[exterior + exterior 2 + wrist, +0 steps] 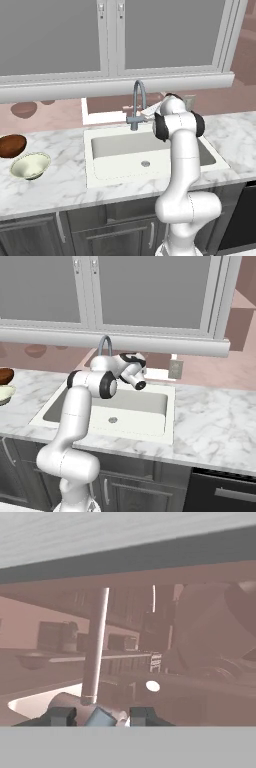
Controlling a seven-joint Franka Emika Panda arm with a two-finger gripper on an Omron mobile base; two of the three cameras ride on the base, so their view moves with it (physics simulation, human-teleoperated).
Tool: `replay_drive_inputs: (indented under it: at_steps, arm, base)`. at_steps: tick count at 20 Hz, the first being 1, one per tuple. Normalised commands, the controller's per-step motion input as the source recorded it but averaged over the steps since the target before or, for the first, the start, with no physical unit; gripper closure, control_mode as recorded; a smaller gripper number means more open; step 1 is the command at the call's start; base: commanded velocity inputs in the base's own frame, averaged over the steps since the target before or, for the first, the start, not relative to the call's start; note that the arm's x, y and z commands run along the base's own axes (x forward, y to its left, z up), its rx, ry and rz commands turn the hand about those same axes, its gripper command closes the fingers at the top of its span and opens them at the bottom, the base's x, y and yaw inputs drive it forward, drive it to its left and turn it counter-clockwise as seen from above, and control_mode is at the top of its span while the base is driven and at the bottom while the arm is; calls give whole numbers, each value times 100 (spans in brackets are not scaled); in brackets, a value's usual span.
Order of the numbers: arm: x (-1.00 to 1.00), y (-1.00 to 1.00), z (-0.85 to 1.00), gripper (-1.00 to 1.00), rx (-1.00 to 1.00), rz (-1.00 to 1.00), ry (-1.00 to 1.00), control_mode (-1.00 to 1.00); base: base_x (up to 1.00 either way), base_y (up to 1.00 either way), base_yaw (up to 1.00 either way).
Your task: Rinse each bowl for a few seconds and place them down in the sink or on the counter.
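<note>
Your white arm reaches forward over the white rectangular recessed sink point(150, 150), its wrist bent back toward the rear rim where the grey arched gooseneck faucet point(138, 102) stands. In the hand view your gripper point(102, 716) sits low, its two dark finger tips standing either side of a small grey-blue part at the faucet's base, with the faucet's upright grey stem rising just above them. The jaws stand at a narrow gap around that part; you cannot tell from these views whether the pads actually press on it. In the right base view the hand point(132, 372) sits just in front of the faucet's arch, above the back edge of the basin.

The basin shows its small round drain point(145, 163) near the middle of its floor.

Both bowls rest on the white marble tabletop with grey veining point(65, 182), well to the left of the sink and well apart from your gripper. The glossy dark reddish-brown bowl point(12, 145) lies farther back, tipped a little on its side. The pale cream bowl with a greenish tint point(30, 165) sits just in front of it, close beside it, its mouth turned up and slightly toward you.

Dark grey cabinets with metal handles point(107, 232) run beneath the tabletop. A wide grey window point(110, 35) spans the wall above the faucet.
</note>
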Motion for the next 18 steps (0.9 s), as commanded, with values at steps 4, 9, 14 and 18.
replay_drive_inputs:
  at_steps: [4, 9, 14, 18]
  arm:
    - [-4, -30, -61, 100, 0, -1, 0, -100]
    - [-7, -38, -60, 100, 0, 0, 0, -100]
    - [-11, -56, -57, 100, 1, 0, 1, -100]
    - [-14, -75, -62, 100, 6, 0, 3, -100]
  base:
    - [0, 0, 0]
    - [0, 0, 0]
    - [0, 0, 0]
    - [0, 0, 0]
